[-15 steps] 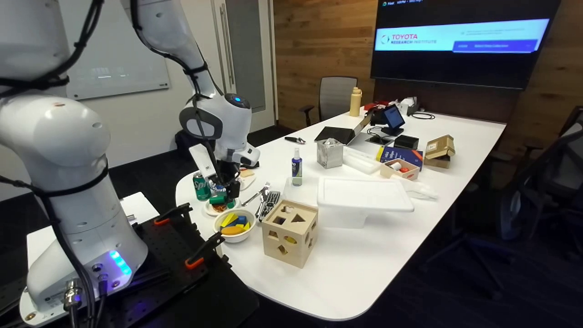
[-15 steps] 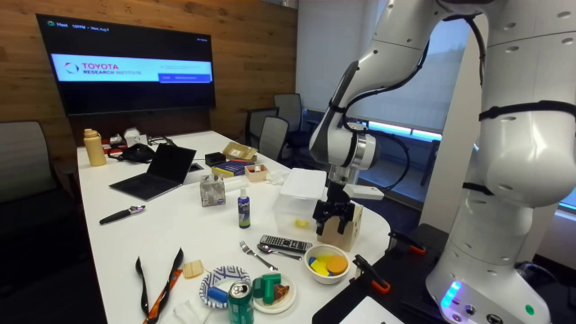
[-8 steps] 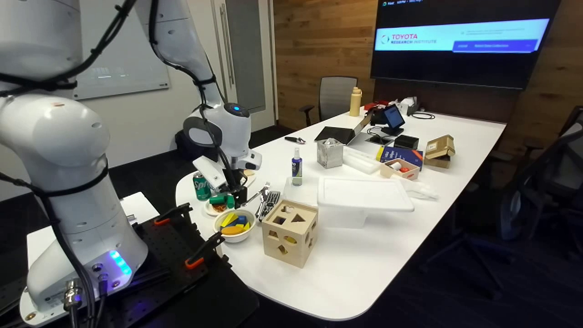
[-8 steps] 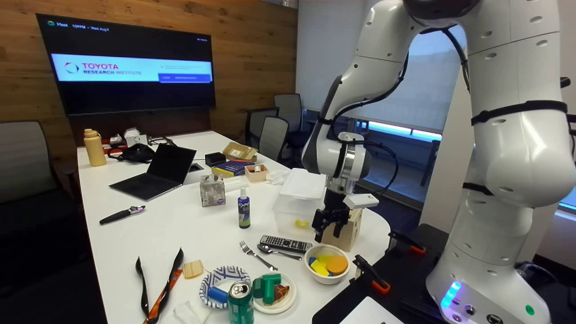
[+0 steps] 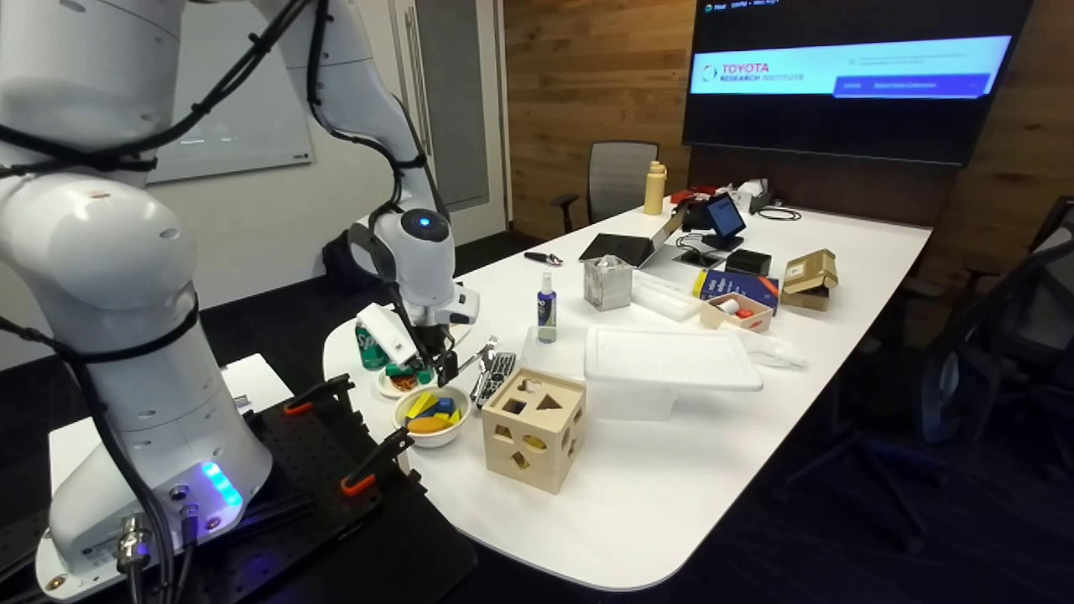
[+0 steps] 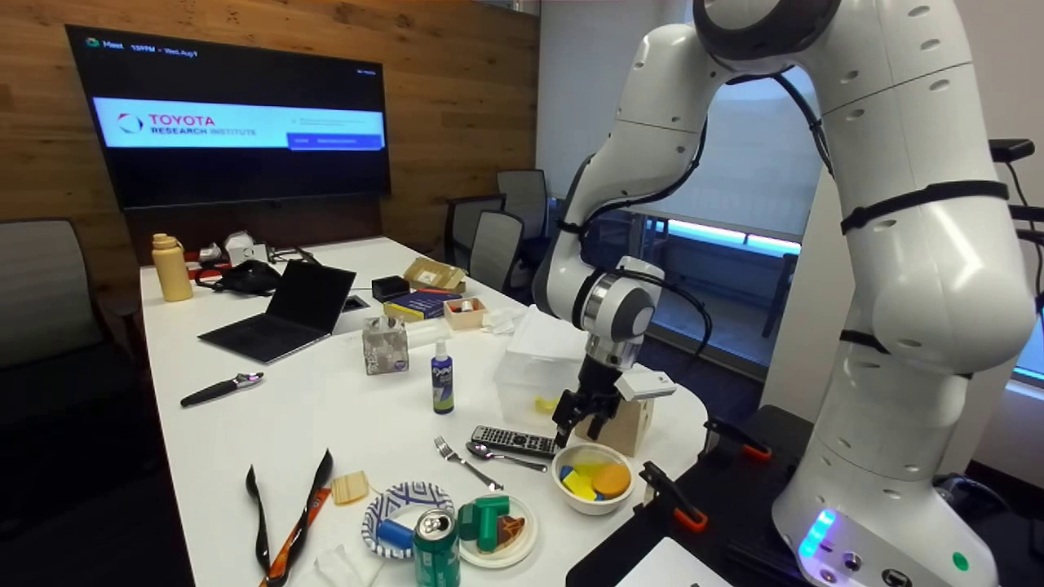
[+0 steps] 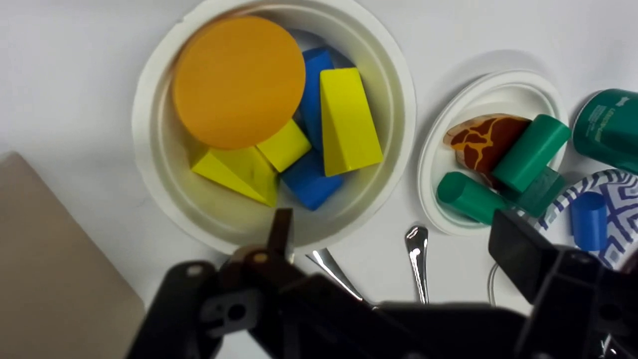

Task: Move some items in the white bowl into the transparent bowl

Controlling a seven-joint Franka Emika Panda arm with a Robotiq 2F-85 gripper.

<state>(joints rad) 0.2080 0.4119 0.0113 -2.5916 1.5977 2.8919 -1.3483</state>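
The white bowl [image 7: 144, 124] holds an orange disc [image 7: 239, 82], yellow blocks [image 7: 349, 119] and blue blocks [image 7: 311, 182]. It also shows in both exterior views [image 5: 438, 440] [image 6: 591, 505]. My gripper [image 7: 398, 239] is open and empty, with its fingers wide apart. One fingertip overlaps the bowl's near rim in the wrist view; the other overlaps the edge of the patterned plate. In an exterior view the gripper [image 6: 579, 432] is just above the bowl's far side. I make out no transparent bowl. A clear plastic box [image 6: 514, 399] has a yellow piece inside.
A small white dish [image 7: 428, 164] holds green pieces [image 7: 531, 152] and a brown-red piece [image 7: 491, 142]. A patterned plate [image 6: 420, 493] holds a blue cylinder [image 6: 395, 534]. A can [image 6: 436, 550], wooden shape cube [image 5: 524, 453], remote [image 6: 518, 440], spoon [image 6: 510, 458] and fork [image 6: 469, 465] surround the bowl.
In an exterior view my gripper has moved down and left, from in front of the wooden cube to the white bowl's edge, and has tilted. It stays open. The blocks have not moved.
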